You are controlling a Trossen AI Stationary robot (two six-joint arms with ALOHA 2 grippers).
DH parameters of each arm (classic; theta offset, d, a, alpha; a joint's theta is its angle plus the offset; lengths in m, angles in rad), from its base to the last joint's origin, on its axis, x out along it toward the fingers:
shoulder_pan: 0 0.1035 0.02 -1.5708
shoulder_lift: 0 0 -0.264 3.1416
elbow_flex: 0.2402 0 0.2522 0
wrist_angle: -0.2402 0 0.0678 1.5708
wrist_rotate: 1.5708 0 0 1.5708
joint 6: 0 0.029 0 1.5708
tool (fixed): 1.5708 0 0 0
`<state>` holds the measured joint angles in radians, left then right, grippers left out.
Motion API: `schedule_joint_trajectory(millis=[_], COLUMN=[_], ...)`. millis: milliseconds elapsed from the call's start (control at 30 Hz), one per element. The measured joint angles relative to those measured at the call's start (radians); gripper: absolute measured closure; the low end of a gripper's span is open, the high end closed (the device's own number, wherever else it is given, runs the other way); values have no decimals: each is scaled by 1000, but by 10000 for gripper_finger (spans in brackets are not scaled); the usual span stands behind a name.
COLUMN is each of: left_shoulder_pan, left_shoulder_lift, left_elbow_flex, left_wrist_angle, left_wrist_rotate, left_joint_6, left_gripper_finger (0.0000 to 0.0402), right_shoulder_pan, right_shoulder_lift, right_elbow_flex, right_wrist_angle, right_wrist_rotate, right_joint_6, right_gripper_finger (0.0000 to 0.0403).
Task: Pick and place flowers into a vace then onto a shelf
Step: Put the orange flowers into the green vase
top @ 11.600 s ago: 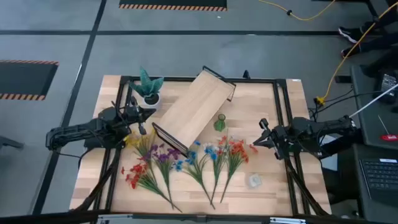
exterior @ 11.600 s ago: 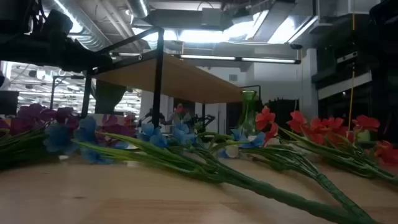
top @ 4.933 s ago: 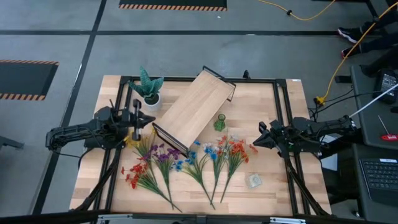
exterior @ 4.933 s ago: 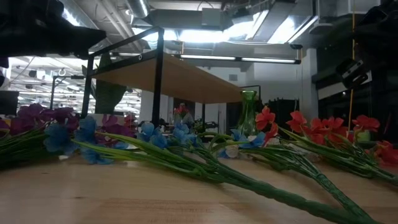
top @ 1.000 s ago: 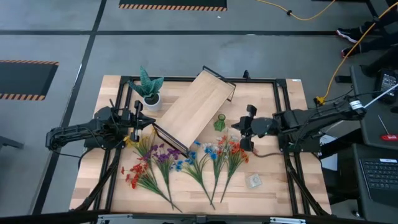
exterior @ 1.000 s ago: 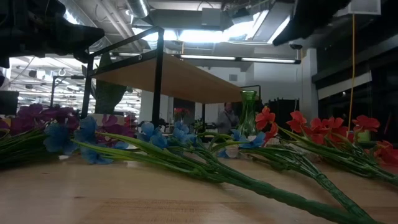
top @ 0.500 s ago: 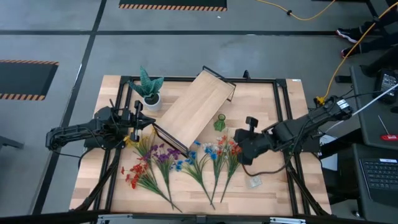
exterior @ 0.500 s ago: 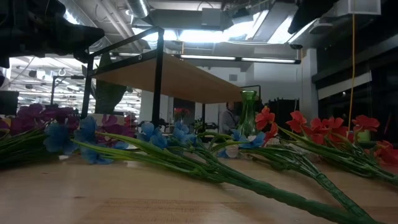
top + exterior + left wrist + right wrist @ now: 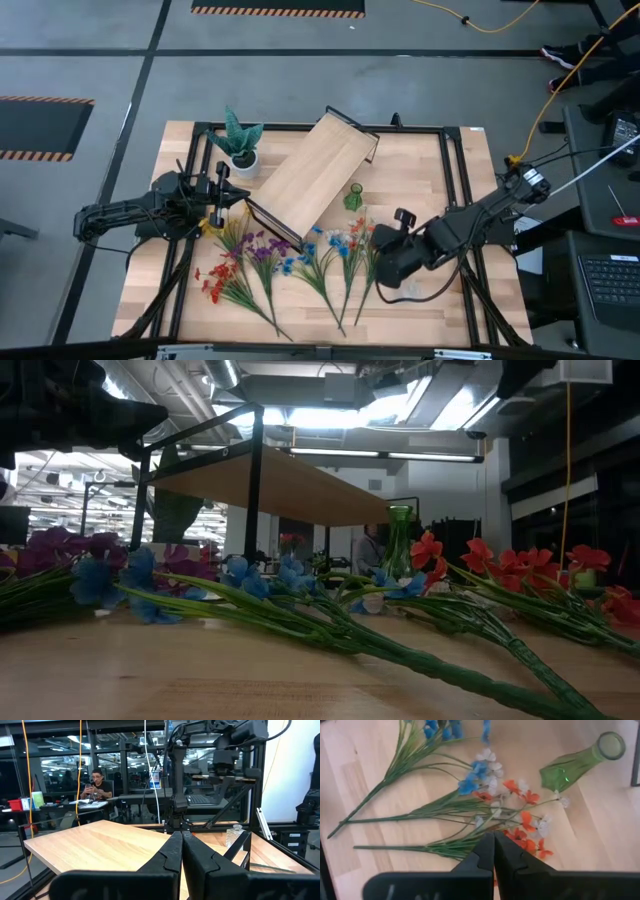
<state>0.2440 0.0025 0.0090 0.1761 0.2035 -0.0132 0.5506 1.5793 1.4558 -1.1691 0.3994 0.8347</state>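
Observation:
The flowers (image 9: 300, 262) lie flat on the table's near half in several sprigs, with blue, purple and red blossoms (image 9: 330, 620). The green vace (image 9: 354, 196) stands upright on its base beside the shelf (image 9: 312, 175), which stands slanted on its black legs (image 9: 250, 490). My right gripper (image 9: 382, 252) hovers shut above the red-orange sprig (image 9: 520, 820), pointing down; its wrist view shows the vace (image 9: 575, 762) beyond. My left gripper (image 9: 220, 195) waits shut at the table's left side, level with the shelf board (image 9: 95, 845).
A spiky green plant in a white pot (image 9: 240, 140) stands at the far left. A small clear object (image 9: 408, 290) lies near the right arm. Black frame rails (image 9: 450, 190) run along the table's sides. A person (image 9: 95, 785) sits in the room beyond.
My right arm has swung from the table's right side in over the flowers and now stands over the red-orange sprig, tipped to point down. The flowers, vace and shelf have stayed in place.

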Motion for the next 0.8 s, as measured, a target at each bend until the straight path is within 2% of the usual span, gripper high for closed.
schedule_joint_trajectory(millis=[300,533,800], left_shoulder_pan=[0,0,0], left_shoulder_lift=[0,0,0], left_elbow_flex=[0,0,0], left_wrist_angle=[0,0,0], left_wrist_rotate=[0,0,0], left_joint_6=[0,-6,-112], left_gripper_finger=[395,395,396], right_shoulder_pan=[11,4,-24], right_shoulder_lift=[104,111,111], right_elbow_flex=[90,94,94], right_wrist_angle=[-63,-70,-14], right_wrist_rotate=[-63,-63,-61], right_joint_6=[50,24,-13], right_gripper_finger=[401,391,389])
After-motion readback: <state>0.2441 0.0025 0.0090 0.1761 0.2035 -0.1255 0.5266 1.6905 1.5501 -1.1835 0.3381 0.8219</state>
